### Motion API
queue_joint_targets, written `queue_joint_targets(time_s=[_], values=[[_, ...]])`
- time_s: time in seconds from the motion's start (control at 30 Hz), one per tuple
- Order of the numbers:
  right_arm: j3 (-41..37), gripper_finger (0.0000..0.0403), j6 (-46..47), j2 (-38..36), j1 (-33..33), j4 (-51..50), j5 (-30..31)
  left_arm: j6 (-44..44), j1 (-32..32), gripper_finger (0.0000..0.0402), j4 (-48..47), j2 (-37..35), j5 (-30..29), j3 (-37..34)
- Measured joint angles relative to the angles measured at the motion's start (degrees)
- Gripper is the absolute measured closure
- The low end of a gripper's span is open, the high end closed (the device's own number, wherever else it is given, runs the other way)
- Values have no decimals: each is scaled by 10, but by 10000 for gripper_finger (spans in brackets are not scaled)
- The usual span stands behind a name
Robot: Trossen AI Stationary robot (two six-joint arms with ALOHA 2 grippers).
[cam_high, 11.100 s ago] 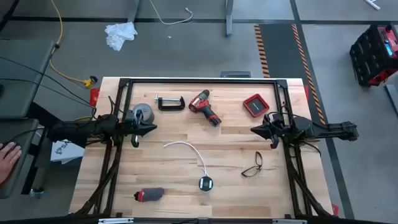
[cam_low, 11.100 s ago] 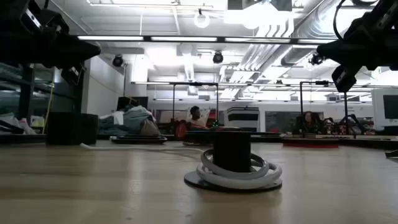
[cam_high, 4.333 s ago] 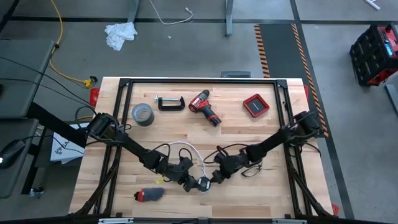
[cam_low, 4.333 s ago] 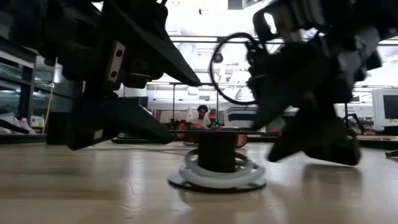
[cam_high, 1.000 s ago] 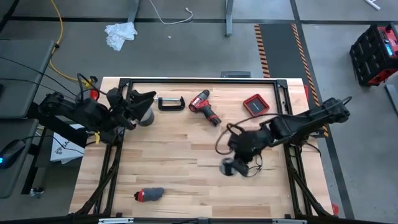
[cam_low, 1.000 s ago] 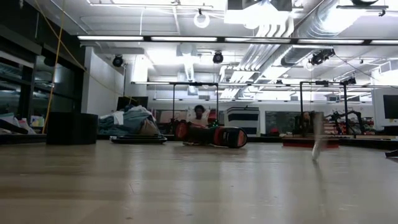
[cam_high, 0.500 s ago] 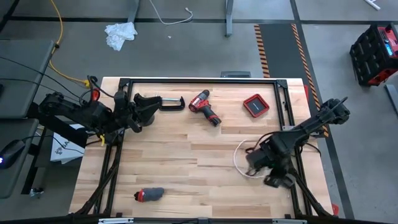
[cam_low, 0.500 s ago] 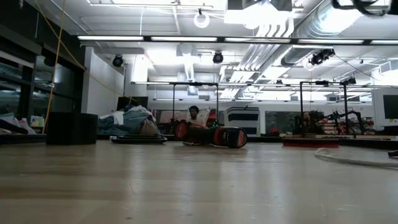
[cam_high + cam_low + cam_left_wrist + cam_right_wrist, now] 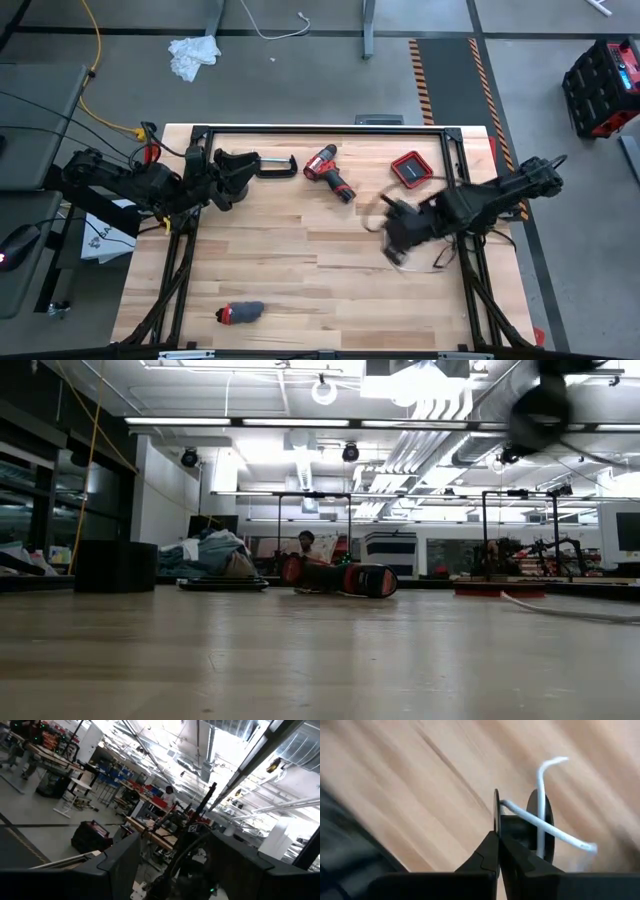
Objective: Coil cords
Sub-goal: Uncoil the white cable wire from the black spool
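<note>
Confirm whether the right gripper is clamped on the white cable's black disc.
Yes, the right gripper is pinched shut on the black disc, with the white cable looping from it.

No text, label or number can be read anywhere.

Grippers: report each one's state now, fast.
Left gripper: open, empty, by the table's far left edge.
Right gripper: shut on the thin white cable with its round black disc, above the wooden table.
</note>
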Motion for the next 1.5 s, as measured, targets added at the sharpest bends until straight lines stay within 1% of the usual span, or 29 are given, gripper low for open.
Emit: queue_joint_targets(time_s=[0.07, 0.13, 0.23, 0.3, 0.33, 0.37, 0.47, 0.5, 0.57, 0.63, 0.73, 0.8, 0.83, 0.93, 0.97, 1.03, 1.17, 1.27, 1.4, 1.5], values=[[21, 403, -65, 0, -17, 129, 72, 0, 0, 170, 0, 0, 0, 0], [38, 403, -152, 0, -29, 259, 143, 0, 0, 170, 0, 0, 0, 0], [44, 403, -318, 0, -39, 452, 252, 0, -3, 170, 0, 0, 1, 0], [43, 403, -430, 0, -44, 569, 312, 0, -6, 170, -1, 0, 1, 0], [43, 403, -475, 0, -48, 629, 321, 0, -7, 170, -1, 0, 1, 0], [43, 403, -513, 0, -52, 683, 312, 0, -10, 170, -1, 0, 1, 0], [47, 403, -614, -3, -59, 812, 262, 0, -13, 170, 1, 0, 1, 0], [51, 403, -634, -4, -61, 853, 248, 0, -13, 170, 3, 0, 1, 0], [61, 403, -647, -7, -67, 916, 188, 0, -13, 170, 3, 0, -1, 0], [74, 403, -620, -10, -72, 911, 130, 0, -12, 170, -1, 1, -7, 0], [78, 403, -575, -6, -72, 889, 74, -18, -9, 170, -2, 11, -18, 0], [76, 403, -554, 2, -72, 886, 34, -45, 3, 170, 1, 26, -1, 0], [76, 403, -544, 3, -72, 890, 25, -65, 10, 170, 5, 37, 22, 0], [77, 403, -521, 4, -72, 899, 20, -133, 32, 170, 45, 80, 115, 0], [77, 403, -519, 4, -72, 903, 20, -147, 36, 170, 63, 94, 143, 1], [77, 403, -519, 6, -73, 904, 20, -154, 38, 170, 86, 120, 179, 13], [77, 403, -517, 6, -72, 905, 20, -96, 38, 170, 80, 149, 189, 46], [77, 403, -517, 6, -72, 905, 19, -74, 38, 170, 75, 165, 191, 59], [77, 403, -517, 5, -68, 885, 17, -49, 47, 170, 80, 161, 200, 83], [77, 403, -516, 5, -68, 865, 16, -44, 62, 170, 78, 148, 225, 121]])
